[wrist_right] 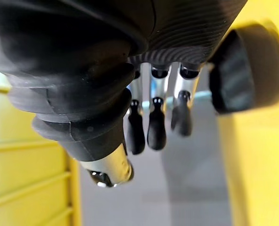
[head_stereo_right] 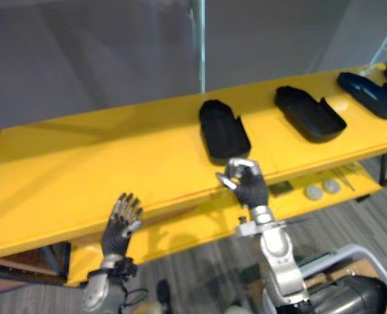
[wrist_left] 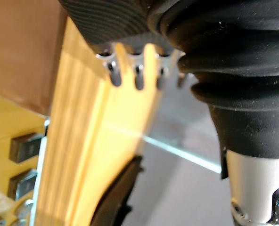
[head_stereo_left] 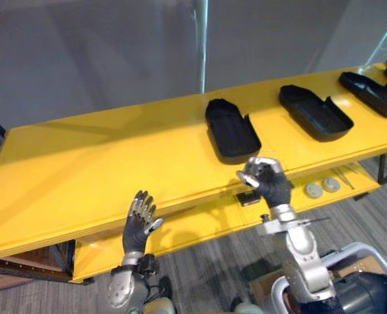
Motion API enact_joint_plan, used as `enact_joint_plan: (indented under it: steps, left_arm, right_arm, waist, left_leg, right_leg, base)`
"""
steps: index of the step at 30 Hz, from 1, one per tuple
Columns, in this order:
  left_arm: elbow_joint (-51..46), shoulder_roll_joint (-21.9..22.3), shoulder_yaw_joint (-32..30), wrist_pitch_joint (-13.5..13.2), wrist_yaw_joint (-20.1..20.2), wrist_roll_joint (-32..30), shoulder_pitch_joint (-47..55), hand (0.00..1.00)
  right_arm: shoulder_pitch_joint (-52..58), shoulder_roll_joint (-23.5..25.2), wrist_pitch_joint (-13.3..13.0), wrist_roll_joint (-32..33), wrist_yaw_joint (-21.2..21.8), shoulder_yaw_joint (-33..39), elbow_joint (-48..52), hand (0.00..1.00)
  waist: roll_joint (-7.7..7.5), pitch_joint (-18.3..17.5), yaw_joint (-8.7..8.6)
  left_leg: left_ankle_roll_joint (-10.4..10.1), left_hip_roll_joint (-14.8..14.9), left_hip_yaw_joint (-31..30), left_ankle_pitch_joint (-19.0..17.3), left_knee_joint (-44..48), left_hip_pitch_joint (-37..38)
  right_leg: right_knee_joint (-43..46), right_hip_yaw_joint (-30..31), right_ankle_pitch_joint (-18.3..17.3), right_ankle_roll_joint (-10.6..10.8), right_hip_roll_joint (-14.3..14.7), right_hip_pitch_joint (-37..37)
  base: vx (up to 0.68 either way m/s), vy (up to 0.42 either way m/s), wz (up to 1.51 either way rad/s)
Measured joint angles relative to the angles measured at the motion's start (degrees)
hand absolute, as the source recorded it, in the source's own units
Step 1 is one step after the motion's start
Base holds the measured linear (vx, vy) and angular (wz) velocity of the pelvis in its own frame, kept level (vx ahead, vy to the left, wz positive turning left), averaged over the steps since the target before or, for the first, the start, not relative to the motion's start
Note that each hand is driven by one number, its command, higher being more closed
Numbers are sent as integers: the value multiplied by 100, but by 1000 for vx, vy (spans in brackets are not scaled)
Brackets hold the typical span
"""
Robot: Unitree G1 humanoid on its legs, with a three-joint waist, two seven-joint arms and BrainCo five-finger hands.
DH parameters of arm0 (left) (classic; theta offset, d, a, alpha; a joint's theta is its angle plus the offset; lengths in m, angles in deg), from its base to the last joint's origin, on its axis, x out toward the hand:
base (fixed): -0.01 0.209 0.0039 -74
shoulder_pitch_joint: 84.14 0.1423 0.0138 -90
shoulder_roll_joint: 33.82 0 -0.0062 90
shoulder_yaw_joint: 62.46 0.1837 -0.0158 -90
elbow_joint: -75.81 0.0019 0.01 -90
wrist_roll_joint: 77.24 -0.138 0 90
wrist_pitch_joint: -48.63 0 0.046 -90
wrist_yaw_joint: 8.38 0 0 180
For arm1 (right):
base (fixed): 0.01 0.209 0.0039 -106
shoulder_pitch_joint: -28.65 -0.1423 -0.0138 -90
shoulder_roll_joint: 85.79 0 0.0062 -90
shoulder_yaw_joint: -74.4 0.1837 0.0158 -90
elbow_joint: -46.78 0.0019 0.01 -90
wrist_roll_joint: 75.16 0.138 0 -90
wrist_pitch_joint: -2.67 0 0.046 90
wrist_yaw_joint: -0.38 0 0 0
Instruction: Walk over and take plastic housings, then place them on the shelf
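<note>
Four black plastic housings lie open side up on the yellow shelf top [head_stereo_left: 102, 163]: the nearest housing [head_stereo_left: 231, 129], two middle housings [head_stereo_left: 314, 112] and a far-right housing [head_stereo_left: 371, 93]. My right hand [head_stereo_left: 265, 178] hovers at the shelf's front edge, just in front of the nearest housing, with its fingers curled and nothing in them. In the right wrist view the curled fingers [wrist_right: 156, 127] hang beside that housing [wrist_right: 248, 66]. My left hand [head_stereo_left: 140, 222] is raised low at the left before the shelf's edge, fingers straight and spread, holding nothing.
A lower yellow shelf level [head_stereo_left: 200, 226] carries two grey discs [head_stereo_left: 322, 188] and a small dark block [head_stereo_left: 248, 198]. A grey wall stands behind the shelf. A white-framed cart [head_stereo_left: 370, 252] sits on the grey wood-plank floor at the lower right.
</note>
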Motion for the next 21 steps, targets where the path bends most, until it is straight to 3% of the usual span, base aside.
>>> enact_joint_plan:
  steps: [9, 21]
  left_arm:
    - [0, 16, 135, 41, -124, -4, 15, 0]
    - [1, 23, 147, 118, -126, 6, 38, 0]
  right_arm:
    - [-565, 45, 9, -90, -739, -98, -1650, 100]
    - [-1539, 246, -6, -690, -1659, 338, -2821, 100]
  waist:
    - [254, -140, 10]
    - [288, -136, 104]
  left_leg:
    - [27, -77, -140, 22, -1, -15]
    - [2, -114, -330, 58, -1, 7]
  right_leg:
    - [65, -104, -19, 25, -60, 20]
    - [94, -326, -42, 39, -93, 179]
  base:
    - [3, 7, 5]
    - [-10, 6, 9]
